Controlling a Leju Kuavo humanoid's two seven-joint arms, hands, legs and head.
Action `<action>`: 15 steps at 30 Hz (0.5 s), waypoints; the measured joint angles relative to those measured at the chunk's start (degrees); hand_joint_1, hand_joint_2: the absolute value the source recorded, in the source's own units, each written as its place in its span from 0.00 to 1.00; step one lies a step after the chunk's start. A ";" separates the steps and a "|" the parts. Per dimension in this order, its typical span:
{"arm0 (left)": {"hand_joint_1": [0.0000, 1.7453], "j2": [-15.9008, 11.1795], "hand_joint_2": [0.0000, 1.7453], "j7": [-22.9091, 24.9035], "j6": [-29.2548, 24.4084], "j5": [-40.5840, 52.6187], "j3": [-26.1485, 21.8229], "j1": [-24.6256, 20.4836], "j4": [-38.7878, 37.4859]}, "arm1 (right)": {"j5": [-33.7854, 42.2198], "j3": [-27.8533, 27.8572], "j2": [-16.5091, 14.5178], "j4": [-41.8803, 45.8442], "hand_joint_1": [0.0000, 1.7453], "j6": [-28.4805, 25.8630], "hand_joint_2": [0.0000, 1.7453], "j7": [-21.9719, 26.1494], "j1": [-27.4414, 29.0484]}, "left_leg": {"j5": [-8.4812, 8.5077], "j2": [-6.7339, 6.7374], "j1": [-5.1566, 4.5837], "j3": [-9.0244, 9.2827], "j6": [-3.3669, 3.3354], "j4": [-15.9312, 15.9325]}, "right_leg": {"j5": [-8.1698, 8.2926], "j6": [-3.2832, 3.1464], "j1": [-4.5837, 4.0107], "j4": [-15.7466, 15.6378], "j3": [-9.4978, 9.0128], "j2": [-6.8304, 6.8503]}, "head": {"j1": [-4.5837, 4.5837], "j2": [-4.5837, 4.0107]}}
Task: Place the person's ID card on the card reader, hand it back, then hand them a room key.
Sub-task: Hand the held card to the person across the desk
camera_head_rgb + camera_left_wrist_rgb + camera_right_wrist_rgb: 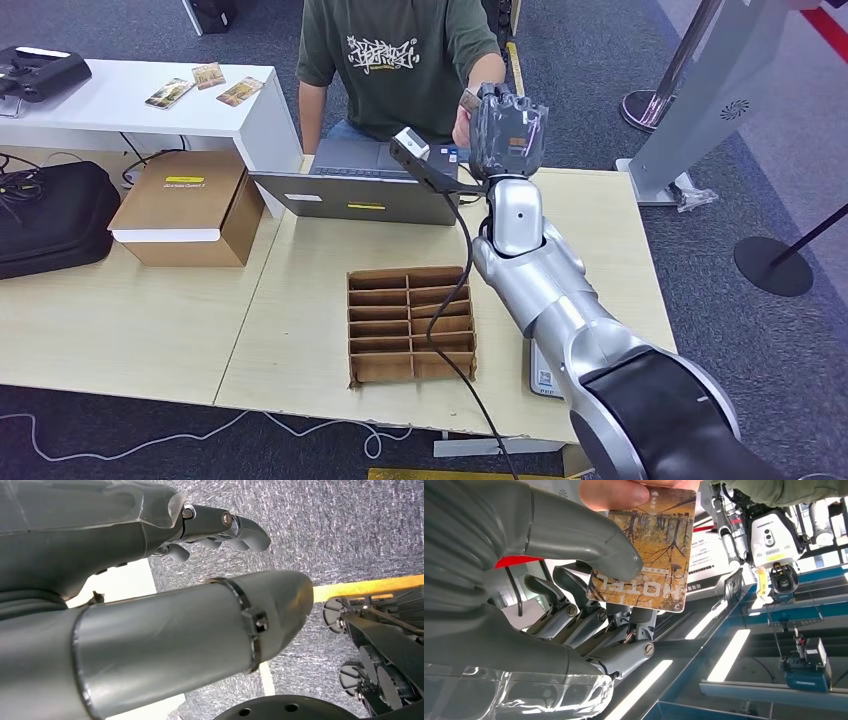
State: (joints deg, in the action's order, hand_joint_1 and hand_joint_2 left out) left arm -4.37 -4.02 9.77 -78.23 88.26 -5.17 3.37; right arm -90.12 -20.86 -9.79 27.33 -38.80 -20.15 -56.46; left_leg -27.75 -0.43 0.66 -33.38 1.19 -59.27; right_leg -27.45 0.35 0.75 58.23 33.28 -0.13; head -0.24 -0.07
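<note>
Worktop [300, 330]: pale wood, grey carpet around, cardboard divider tray [410, 322] near its front edge. Card [646, 555]: autumn-tree print, pinched by my right robot hand [589, 600] beyond the far edge, person's fingers [616, 492] touching it.

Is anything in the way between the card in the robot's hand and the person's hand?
No. The card is pinched by the right hand, and the person's fingers already touch its far edge, so nothing visible sits between them.
</note>
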 joint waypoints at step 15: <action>0.00 0.00 0.00 0.00 0.07 1.42 0.01 -0.28 0.00 | 0.00 -0.60 0.02 -0.80 0.00 -0.02 1.00 -0.67 -0.26 | 0.00 0.01 0.00 0.01 0.00 0.00 | 0.00 0.00 0.00 0.00 0.01 -0.01 | 0.00 -0.01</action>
State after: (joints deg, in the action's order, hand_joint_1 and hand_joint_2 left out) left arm -4.37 -4.02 9.84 -76.82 88.27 -5.45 3.37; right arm -90.12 -21.45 -9.77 26.53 -38.82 -20.82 -56.71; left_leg -27.75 -0.42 0.66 -33.37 1.19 -59.27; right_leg -27.45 0.35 0.75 58.23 33.29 -0.13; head -0.24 -0.07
